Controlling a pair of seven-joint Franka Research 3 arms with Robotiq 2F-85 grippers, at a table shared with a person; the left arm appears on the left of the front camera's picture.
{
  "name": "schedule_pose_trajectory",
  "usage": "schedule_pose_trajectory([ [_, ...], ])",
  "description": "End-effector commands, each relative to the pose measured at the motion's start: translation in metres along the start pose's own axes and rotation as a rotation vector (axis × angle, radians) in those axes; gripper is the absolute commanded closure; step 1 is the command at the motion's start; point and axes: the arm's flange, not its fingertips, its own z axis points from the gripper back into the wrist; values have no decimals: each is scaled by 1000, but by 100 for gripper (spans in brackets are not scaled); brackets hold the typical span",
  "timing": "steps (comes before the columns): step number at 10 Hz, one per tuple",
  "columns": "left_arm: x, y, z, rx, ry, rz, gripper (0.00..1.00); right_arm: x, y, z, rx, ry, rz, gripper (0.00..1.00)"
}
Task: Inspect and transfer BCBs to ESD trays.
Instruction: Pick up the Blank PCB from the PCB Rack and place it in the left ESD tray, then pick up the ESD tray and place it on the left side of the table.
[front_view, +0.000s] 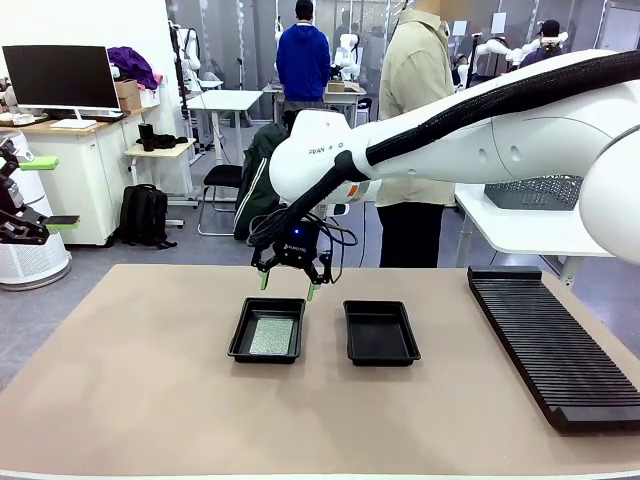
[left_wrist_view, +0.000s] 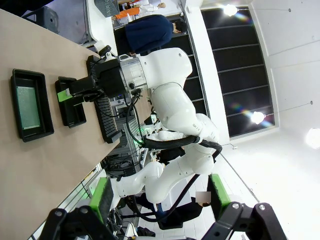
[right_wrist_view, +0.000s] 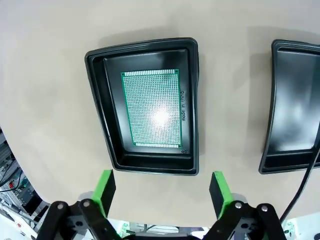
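my right gripper (front_view: 288, 287) hangs wide open and empty above the shallow black plastic tray (front_view: 262, 358) holding a flat green circuit board (front_view: 271, 336); left gripper (left_wrist_view: 160, 195) gapes empty too.

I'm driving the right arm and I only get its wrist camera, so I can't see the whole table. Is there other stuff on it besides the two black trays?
Observer: Yes. A long ribbed black rack lies along the right side of the table, to the right of the empty tray.
Operator: Where's my other arm?
Observer: The left gripper is raised at the far left, well away from the trays, open and holding nothing.
Operator: Is anybody there?
Observer: A person stands past the table's far edge, behind the trays.
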Motion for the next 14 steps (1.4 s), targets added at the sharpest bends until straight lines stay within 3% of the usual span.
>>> schedule_pose_trajectory([
  [1,0,-1,1,5,-6,-4,0,-4,-2,0,12,-10,-3,0],
  [14,0,0,0,0,0,0,0,0,0,0,0,0,0,0],
])
